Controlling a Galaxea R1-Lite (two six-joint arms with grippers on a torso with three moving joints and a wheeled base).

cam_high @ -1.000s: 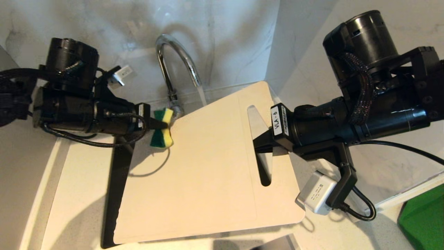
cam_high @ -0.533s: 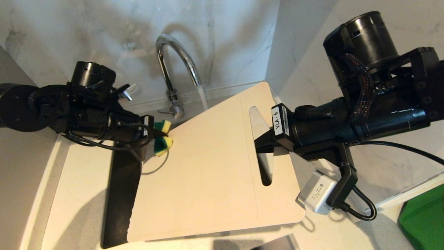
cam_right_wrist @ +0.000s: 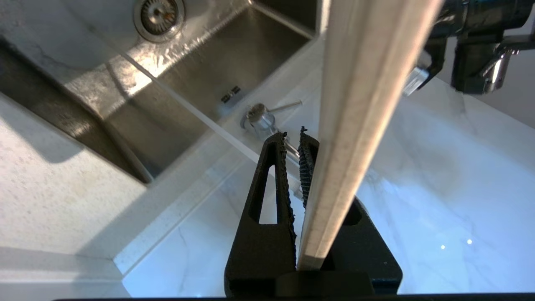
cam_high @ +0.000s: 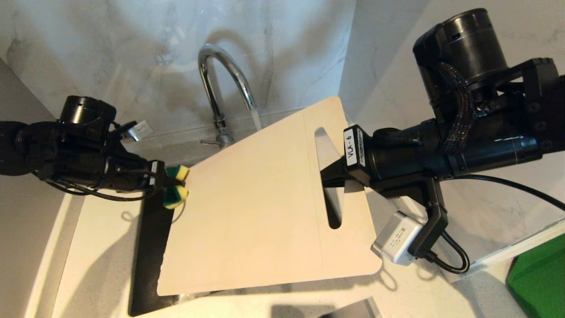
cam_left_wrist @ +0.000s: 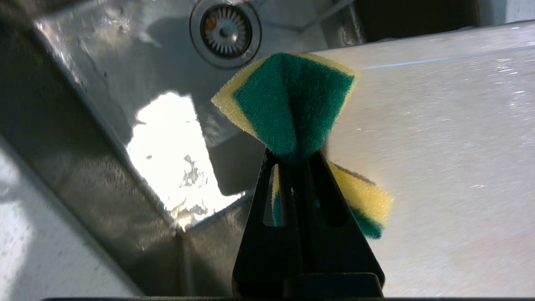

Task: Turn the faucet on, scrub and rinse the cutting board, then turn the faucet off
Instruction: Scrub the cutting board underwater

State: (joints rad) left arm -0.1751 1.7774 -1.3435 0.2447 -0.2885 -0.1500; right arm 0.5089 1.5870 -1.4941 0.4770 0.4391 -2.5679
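Head view first: your left gripper (cam_high: pixel 164 184) has slid back toward the left over the last second, and it's clenched on the sponge (cam_high: pixel 176 191), which now sits just off the board's (cam_high: pixel 256 207) left edge instead of up by the far corner near the faucet (cam_high: pixel 223 84). The board shifted a bit too, so more of the dark sink (cam_high: pixel 150 247) shows along its left side. Water is running from the spout onto the board's far edge. My read is you're between scrub strokes, nowhere near the shut-off step yet.

Your right gripper (cam_high: pixel 329 176) is pinched on the board at the handle slot (cam_high: pixel 329 176), holding it tilted over the sink.

Left wrist view gives you what the head can't: the sponge (cam_left_wrist: pixel 292 108) is folded in the jaws, green side out, right at the wet board (cam_left_wrist: pixel 439 167), with the drain (cam_left_wrist: pixel 225 31) behind. Right wrist view shows the board (cam_right_wrist: pixel 359 125) edge-on between the pads, plus the faucet's lever (cam_right_wrist: pixel 284 106) on the counter.
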